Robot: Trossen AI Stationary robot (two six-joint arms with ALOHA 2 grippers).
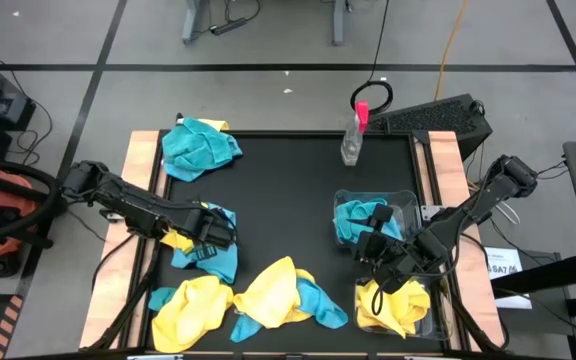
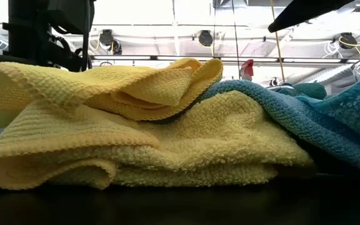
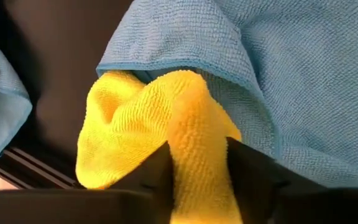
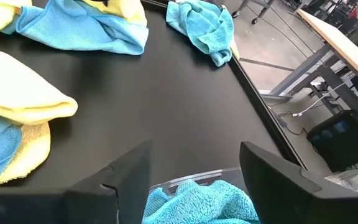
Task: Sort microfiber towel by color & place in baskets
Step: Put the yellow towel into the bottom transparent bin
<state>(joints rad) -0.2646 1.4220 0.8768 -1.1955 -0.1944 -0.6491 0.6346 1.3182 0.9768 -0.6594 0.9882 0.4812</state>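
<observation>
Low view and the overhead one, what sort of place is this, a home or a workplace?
Most likely a lab or workshop, not a home. The black work table stands on a bare concrete floor with dark tape lines, cables trail across it, and the low view shows exposed ceiling fixtures overhead.

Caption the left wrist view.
Left pincer pinching a yellow towel fold beside a blue towel.

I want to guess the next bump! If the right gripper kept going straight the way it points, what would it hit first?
Probably the blue towel in the clear basket right beyond the right gripper; its jaws are open and empty. Past that lies bare black table, though depth is hard to judge.
</observation>
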